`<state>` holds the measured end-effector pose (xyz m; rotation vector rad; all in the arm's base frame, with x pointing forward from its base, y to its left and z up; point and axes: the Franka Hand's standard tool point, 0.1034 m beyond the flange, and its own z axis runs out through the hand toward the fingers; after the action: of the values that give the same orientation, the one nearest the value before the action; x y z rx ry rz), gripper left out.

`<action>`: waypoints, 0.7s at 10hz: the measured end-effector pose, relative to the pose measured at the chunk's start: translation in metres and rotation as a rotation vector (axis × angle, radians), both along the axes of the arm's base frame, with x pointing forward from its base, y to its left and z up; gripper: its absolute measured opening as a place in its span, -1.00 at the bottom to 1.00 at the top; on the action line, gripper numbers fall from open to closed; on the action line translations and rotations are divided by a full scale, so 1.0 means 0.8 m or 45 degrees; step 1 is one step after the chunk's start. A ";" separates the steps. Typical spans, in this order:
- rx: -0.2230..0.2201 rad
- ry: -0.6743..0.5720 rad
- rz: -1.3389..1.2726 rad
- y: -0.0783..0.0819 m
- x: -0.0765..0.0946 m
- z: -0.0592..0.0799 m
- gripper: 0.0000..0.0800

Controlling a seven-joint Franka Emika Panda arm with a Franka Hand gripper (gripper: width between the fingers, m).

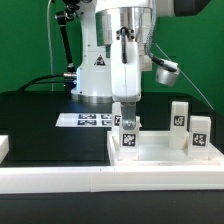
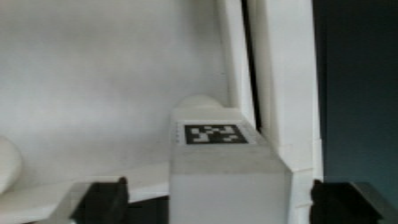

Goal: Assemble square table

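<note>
- The black desk (image 1: 40, 120) carries everything in the exterior view, with a long white border rail (image 1: 60, 180) along its near edge.
- The large white square plastic slab with a raised rim (image 1: 165, 152) lies flat on the desk, towards the exterior view's right.
- The white robot arm comes down over the slab's corner on the exterior view's left.
- The flat marker board (image 1: 92, 120) lies on the desk behind the slab.
- Small white tagged legs stand upright on the slab: one (image 1: 129, 134) at the corner below the arm, another behind it, two more (image 1: 179, 115) (image 1: 201, 131) on the exterior view's right.
- The fingers (image 2: 93, 200) stand apart on either side of the corner leg (image 2: 228, 160), with gaps showing in the wrist view, so nothing is clamped.
</note>
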<state>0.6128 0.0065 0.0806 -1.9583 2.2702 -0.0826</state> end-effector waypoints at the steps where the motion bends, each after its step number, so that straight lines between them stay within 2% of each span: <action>1: -0.007 -0.001 0.034 0.000 0.000 0.000 0.49; 2: -0.032 -0.008 0.190 -0.001 0.000 0.000 0.59; 3: -0.042 -0.008 0.287 0.000 0.000 0.000 0.62; 7: -0.101 -0.029 0.707 0.004 0.000 0.000 0.62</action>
<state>0.6128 0.0099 0.0806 -2.5299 1.6511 -0.1326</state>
